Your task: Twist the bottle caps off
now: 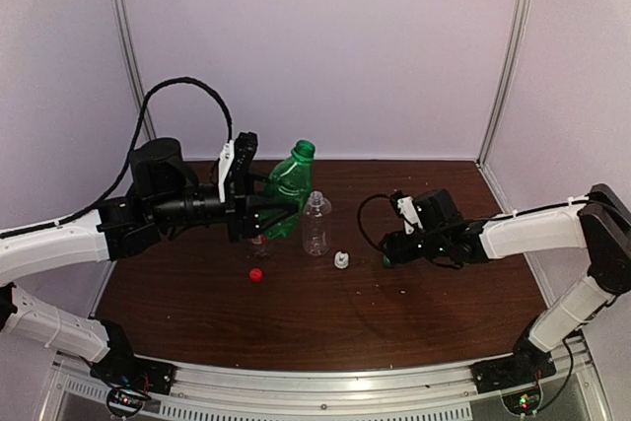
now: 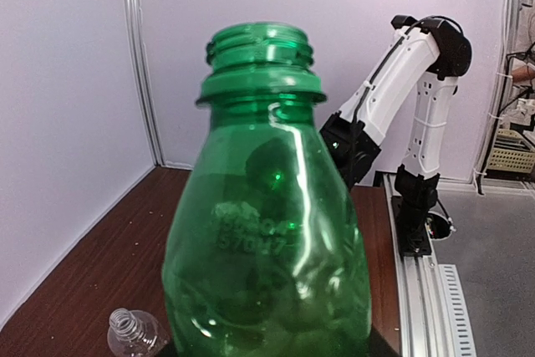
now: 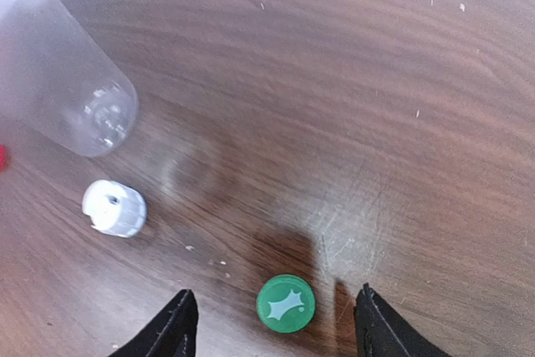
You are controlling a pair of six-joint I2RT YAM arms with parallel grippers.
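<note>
My left gripper [image 1: 276, 212] is shut on the translucent green bottle [image 1: 291, 179] and holds it upright. In the left wrist view the green bottle [image 2: 267, 232] fills the frame, its threaded neck bare. The green cap [image 3: 286, 303] lies flat on the table between the fingers of my open right gripper [image 3: 272, 334], which hovers low over it [image 1: 386, 255]. The clear unlabelled bottle [image 1: 315, 224] stands uncapped at the centre. The white cap [image 1: 341, 261] and red cap [image 1: 255, 274] lie loose on the table. The red-labelled bottle [image 1: 259, 242] is mostly hidden under my left gripper.
An uncapped clear bottle neck [image 2: 132, 332] shows at the lower left of the left wrist view. The clear bottle's base [image 3: 67, 81] and the white cap [image 3: 114, 207] lie left of my right gripper. Grey walls close the back and sides.
</note>
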